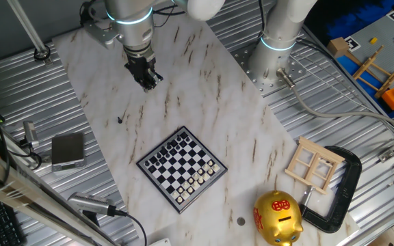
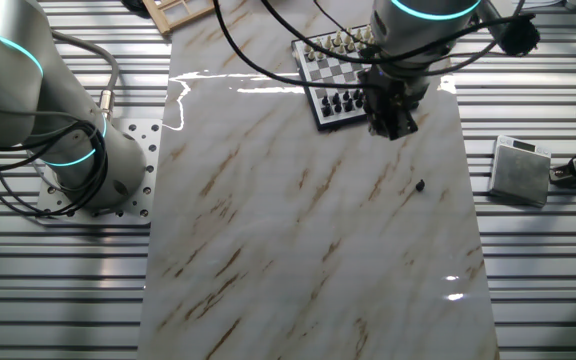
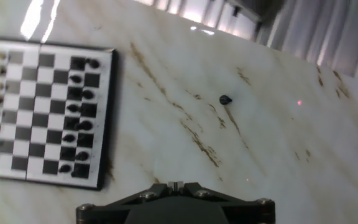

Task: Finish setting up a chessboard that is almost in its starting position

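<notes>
Scene: I hang above the marble worktop [image 1: 204, 82], my gripper [image 1: 146, 75] high and carrying nothing that I can see.
Jaws: in the hand view my dark fingers show at the bottom edge; in the fixed views the fingers are a dark clump. They are pressed together.
Chessboard: the chessboard [image 1: 181, 169] sits turned like a diamond near the worktop's front edge in one fixed view, at about 5 o'clock from me. Black pieces line one side, white pieces the opposite side.
Stray piece: a single black piece [image 1: 120, 119] lies off the board on bare marble, well apart from it, at roughly 10 o'clock from the board. In the hand view the same piece [image 3: 225, 99] is at about 3 o'clock from picture centre, with the board at 9 o'clock.
Gap: the black ranks in the hand view look one man short, though the squares are too small for me to name which.
Step in hand: I judge this the approach to the stray piece; no pickup has been made.
Next move: centre over the piece, descend with the jaws wide enough to straddle it, close gently, since so small a piece could tip or skid on polished stone.
Bystanders: a gold piggy bank [image 1: 277, 217] and a pale wooden frame [image 1: 313, 164] stand clear of my path.
</notes>
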Available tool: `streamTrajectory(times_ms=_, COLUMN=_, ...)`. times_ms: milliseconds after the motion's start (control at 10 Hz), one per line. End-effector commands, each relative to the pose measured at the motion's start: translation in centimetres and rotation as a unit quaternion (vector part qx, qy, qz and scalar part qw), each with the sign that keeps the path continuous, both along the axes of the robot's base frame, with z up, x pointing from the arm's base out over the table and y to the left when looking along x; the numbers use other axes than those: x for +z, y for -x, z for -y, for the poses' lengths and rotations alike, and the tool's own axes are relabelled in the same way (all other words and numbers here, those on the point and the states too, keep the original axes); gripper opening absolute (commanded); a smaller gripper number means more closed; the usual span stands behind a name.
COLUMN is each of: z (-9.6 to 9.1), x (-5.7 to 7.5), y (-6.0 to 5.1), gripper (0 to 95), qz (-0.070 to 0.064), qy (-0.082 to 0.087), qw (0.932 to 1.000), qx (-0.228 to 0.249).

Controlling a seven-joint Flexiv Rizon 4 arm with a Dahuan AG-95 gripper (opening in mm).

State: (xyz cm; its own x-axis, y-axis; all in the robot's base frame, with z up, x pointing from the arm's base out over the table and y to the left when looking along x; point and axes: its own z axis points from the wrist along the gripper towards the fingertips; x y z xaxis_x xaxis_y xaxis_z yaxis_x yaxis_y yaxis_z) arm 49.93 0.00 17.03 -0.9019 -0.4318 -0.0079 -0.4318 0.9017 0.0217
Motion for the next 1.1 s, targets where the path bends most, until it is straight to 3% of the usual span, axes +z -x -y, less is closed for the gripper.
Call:
streamTrajectory(times_ms=100, z=0.0, x=0.0, y=0.0, gripper=0.0, qz=-0.009, qy=-0.002, qw=0.9989, qx=0.046)
streamTrajectory(times_ms=700, z=0.0, x=-0.1, y=-0.1, gripper=0.0, qz=-0.009, qy=-0.010, qw=0.9898, qx=0.142)
streamTrajectory(times_ms=900, z=0.3, x=-0.7, y=-0.3, gripper=0.0, qz=-0.008, qy=-0.006, qw=0.9843, qx=0.176)
streamTrajectory(times_ms=1100, z=1.2, x=-2.4, y=-1.4, gripper=0.0, qz=-0.006, qy=-0.009, qw=0.9799, qx=0.199)
